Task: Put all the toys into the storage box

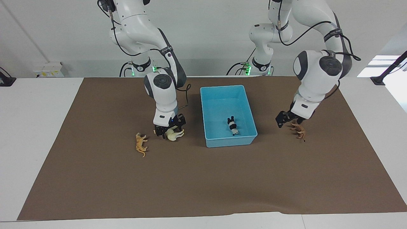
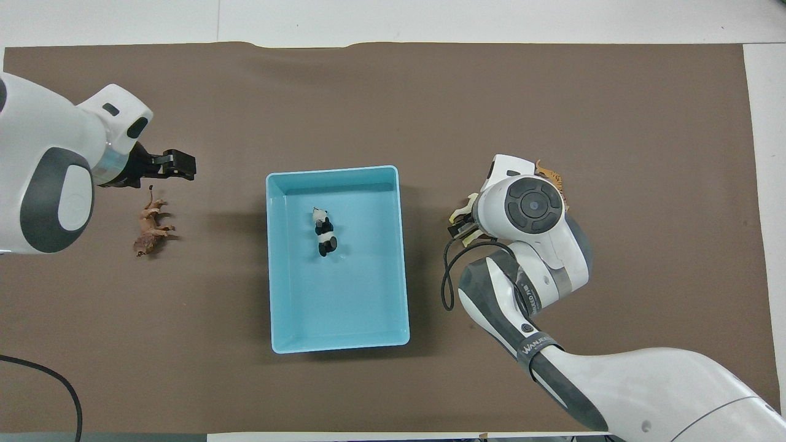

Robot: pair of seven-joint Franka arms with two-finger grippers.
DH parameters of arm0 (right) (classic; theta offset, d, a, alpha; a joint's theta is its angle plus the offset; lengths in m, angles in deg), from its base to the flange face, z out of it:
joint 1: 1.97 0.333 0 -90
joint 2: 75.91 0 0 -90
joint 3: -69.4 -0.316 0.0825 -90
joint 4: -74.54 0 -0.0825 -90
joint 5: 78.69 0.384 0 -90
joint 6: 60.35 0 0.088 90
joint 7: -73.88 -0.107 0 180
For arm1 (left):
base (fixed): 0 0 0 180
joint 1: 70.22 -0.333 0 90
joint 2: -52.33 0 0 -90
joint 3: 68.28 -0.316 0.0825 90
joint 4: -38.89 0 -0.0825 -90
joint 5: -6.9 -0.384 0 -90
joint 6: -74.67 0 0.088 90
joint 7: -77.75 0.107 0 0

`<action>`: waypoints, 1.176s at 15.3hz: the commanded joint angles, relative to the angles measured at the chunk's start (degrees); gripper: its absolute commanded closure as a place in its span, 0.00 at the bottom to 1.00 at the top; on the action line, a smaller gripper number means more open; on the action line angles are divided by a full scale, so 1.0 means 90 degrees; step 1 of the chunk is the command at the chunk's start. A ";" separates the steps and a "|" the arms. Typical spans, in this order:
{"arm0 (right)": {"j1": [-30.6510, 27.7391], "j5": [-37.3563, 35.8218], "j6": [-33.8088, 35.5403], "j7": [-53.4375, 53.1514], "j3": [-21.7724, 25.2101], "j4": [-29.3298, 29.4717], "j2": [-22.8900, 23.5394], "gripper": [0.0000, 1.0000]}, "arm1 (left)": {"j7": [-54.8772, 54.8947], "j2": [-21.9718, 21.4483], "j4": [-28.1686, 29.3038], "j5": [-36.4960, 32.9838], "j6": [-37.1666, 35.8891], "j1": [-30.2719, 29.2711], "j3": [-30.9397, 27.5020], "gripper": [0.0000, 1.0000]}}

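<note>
The light blue storage box point(image 1: 245, 95) point(image 2: 402, 245) stands mid-mat with the black-and-white panda point(image 1: 233, 125) point(image 2: 323, 232) lying in it. My right gripper point(image 1: 164, 132) is down at the mat, at the pale cream horse point(image 1: 174, 134) point(image 2: 470, 201), which its hand mostly covers from above. The orange tiger point(image 1: 141, 145) point(image 2: 551, 177) lies beside it, toward the right arm's end. My left gripper point(image 1: 283, 120) point(image 2: 177, 164) is open and empty, hanging well above the mat beside the brown lion point(image 1: 298, 129) point(image 2: 151, 227), which lies on its side.
A brown mat point(image 1: 203, 178) covers most of the white table. The right arm's cable point(image 2: 447, 276) loops low beside the box. A black stand point(image 1: 386, 74) sits at the table's corner by the left arm.
</note>
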 commanded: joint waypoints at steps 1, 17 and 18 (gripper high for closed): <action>-0.0068 -0.0099 -0.0064 0.0102 -0.0004 -0.0032 -0.0033 0.90 | 0.0896 -0.0066 0.0870 -0.0166 0.1261 -0.0451 0.0075 0.00; 0.1610 0.0292 0.4625 -0.4288 0.0025 0.5933 0.1810 1.00 | 0.0986 0.0110 0.2474 -0.0186 0.2759 -0.0853 -0.0032 0.16; 0.1815 0.0234 0.4276 -0.4573 0.0016 0.5876 0.1909 1.00 | 0.0986 0.0110 0.2426 -0.0176 0.2739 -0.0853 -0.0032 0.51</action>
